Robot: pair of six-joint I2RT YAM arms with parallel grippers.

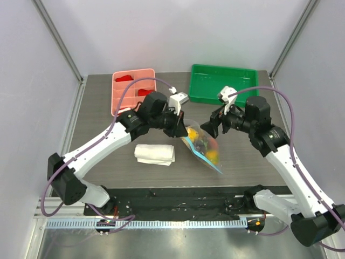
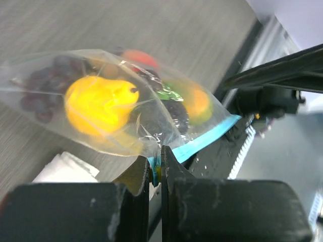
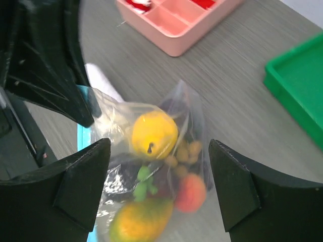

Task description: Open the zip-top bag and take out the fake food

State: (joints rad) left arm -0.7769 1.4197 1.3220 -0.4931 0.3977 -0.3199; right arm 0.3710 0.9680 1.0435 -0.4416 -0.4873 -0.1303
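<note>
The clear zip-top bag [image 1: 201,145] hangs tilted above the table's middle, its light-blue zip strip [image 2: 207,138] along one edge. The fake food [image 2: 101,103] is inside: a yellow fruit [image 3: 154,133], an orange-green piece, a red-orange piece [image 3: 191,193], dark grapes, brown balls and a green bit. My left gripper [image 1: 180,128] is shut on the bag's corner at the blue strip; in the left wrist view [image 2: 155,169] the plastic is pinched between the fingers. My right gripper [image 1: 214,124] is open, just right of the bag; in the right wrist view [image 3: 159,166] its fingers straddle the bag without touching it.
A folded white cloth [image 1: 155,154] lies left of the bag. A pink compartment tray [image 1: 133,89] with flat red pieces stands at the back left, a green tray [image 1: 222,83] at the back right. A black strip runs along the table's near edge.
</note>
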